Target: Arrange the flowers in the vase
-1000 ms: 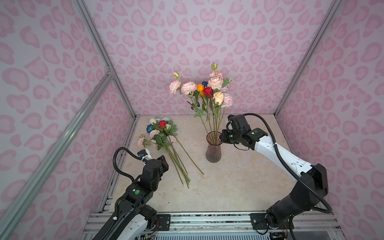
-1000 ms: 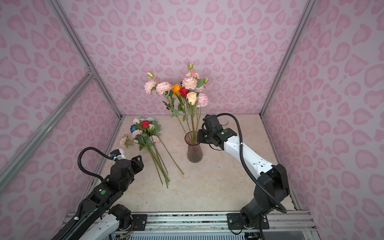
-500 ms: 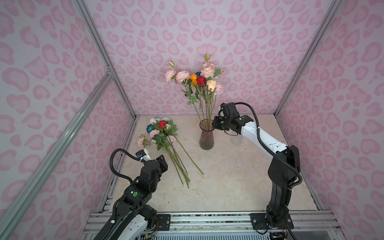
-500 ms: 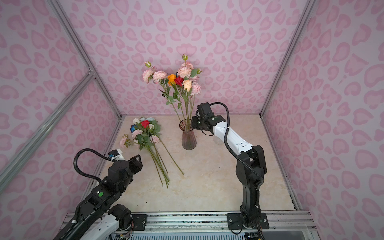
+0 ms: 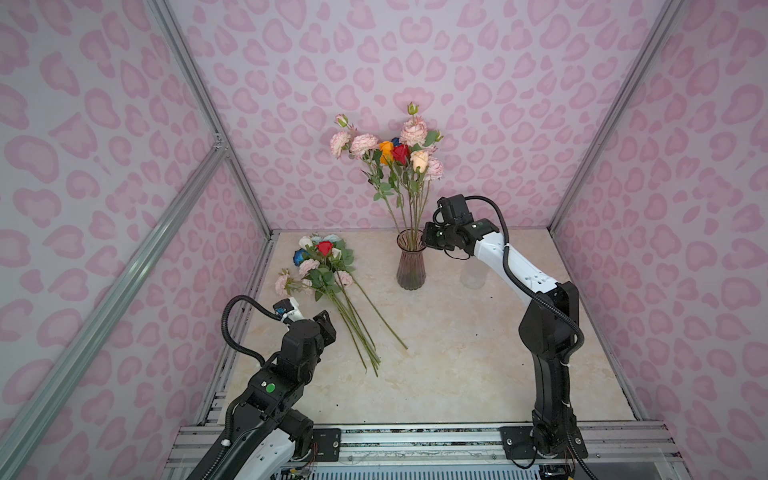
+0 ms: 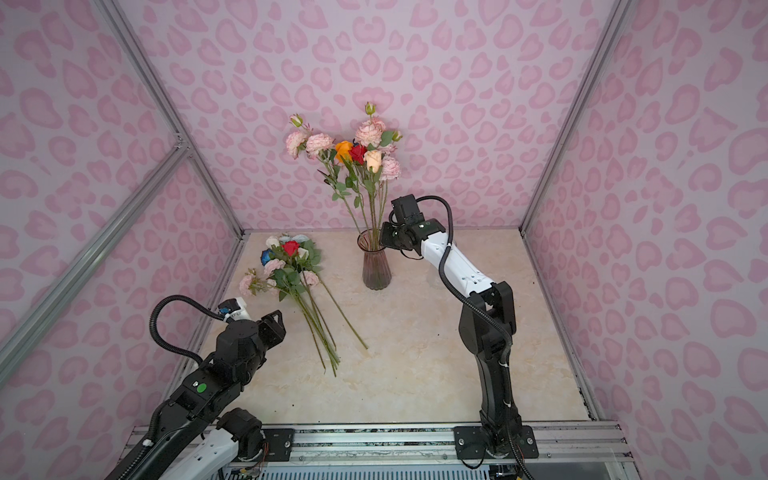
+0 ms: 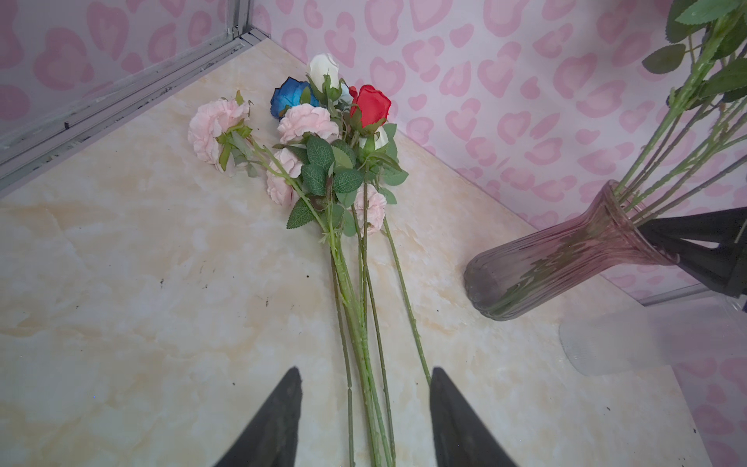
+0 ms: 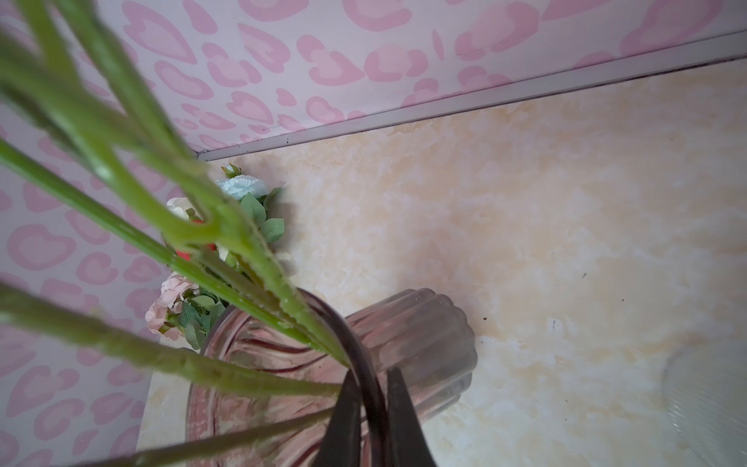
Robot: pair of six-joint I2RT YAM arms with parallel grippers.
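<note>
Pink heart-print walls box in a cream marble-look tabletop [image 5: 436,374]. Nearest, the left gripper [image 7: 364,370] hangs with its jaws parted and empty over the cut ends of the loose flowers [image 7: 323,161]. Their bare green stems run straight ahead from between the jaws to the heads lying farther out.

These artificial stems look light, thin and springy, and the fabric heads soft. The best hold is probably on a bare lower stem, short of the leaves, where one strand fans clear. About six stems lie there, overlapping too much for a sure count. The heads number four pale pink, one red, one dark blue, one light blue and two white.

Farther off, the right gripper [image 8: 372,374] is clenched on the rim of the one ribbed smoky-pink glass vase [image 5: 410,270], one finger inside and one outside. Glass should be rigid, slick and breakable, and probably top-heavy under its standing flowers [image 5: 395,153]. There are about six stems there, with four or five pink heads, one orange, one red, one cream, a half-hidden dark blue and three green buds. One clear cup [image 5: 473,276] stands behind those jaws.
</note>
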